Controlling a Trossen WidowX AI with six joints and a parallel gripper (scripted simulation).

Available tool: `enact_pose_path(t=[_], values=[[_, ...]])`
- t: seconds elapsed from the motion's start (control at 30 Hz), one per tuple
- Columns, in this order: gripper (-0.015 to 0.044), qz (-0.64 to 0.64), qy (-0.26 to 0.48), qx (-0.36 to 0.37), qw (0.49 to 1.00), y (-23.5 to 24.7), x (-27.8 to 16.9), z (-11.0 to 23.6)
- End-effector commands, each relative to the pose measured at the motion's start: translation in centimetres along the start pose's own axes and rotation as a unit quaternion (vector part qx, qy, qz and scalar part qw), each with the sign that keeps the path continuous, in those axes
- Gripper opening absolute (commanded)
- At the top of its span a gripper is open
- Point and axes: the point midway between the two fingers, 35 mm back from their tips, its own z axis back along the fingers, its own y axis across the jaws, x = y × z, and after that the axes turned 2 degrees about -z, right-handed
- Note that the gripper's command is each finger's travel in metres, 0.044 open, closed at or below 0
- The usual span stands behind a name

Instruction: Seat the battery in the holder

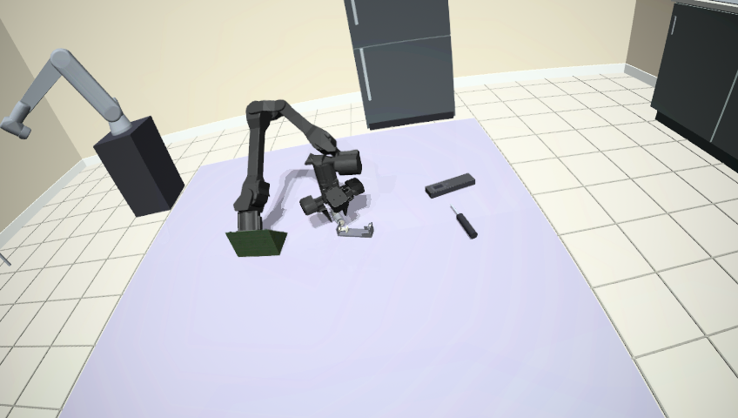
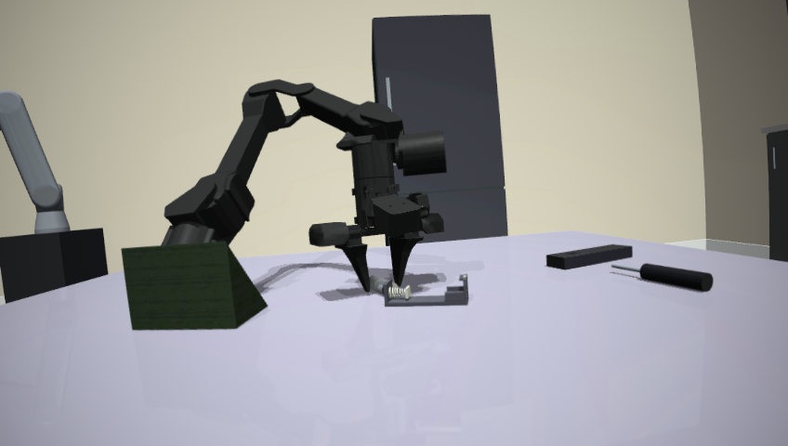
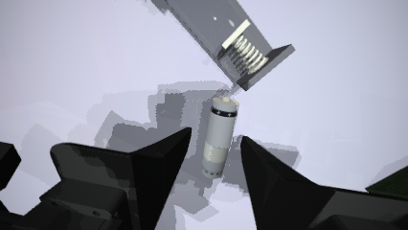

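Note:
The pale battery (image 1: 338, 219) (image 2: 379, 283) (image 3: 220, 139) lies outside the grey holder (image 1: 354, 233) (image 2: 428, 299) (image 3: 206, 24), beyond its spring end. Its terminal nub faces that end's wall, and its axis is at an angle to the holder. I cannot tell whether they touch. The spring (image 2: 398, 292) (image 3: 249, 57) is in the holder with nothing pressed on it; the lip (image 2: 463, 279) is at the far end. My gripper (image 1: 338, 216) (image 2: 382, 287) (image 3: 215, 136) is open and low, one finger on each side of the battery, with gaps showing on both sides in the wrist view.
A dark oblong block (image 1: 450, 185) (image 2: 588, 255) and a black-handled screwdriver (image 1: 466, 225) (image 2: 676, 277) lie to the right. The arm stands on a green wedge (image 1: 256, 244) (image 2: 177, 287) at the left. A grey arm on a dark pedestal (image 1: 135, 171) is at the back left.

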Motion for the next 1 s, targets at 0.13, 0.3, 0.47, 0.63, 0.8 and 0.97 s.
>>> enact_pose_path(t=[0.13,0.3,0.47,0.63,0.8,0.97], values=[[0.0108,-0.004,0.003,-0.001,1.0,-0.2,0.0,-0.3],[0.0075,-0.004,0.003,-0.001,1.0,-0.2,0.0,-0.3],[0.0065,-0.004,0.003,-0.002,1.0,-0.1,0.0,0.2],[0.0065,-0.004,0.002,-0.002,1.0,-0.1,0.1,4.1],[0.0065,0.009,0.002,-0.002,1.0,0.0,0.3,4.8],[0.0065,0.103,0.001,-0.002,0.995,0.8,2.0,5.4]])
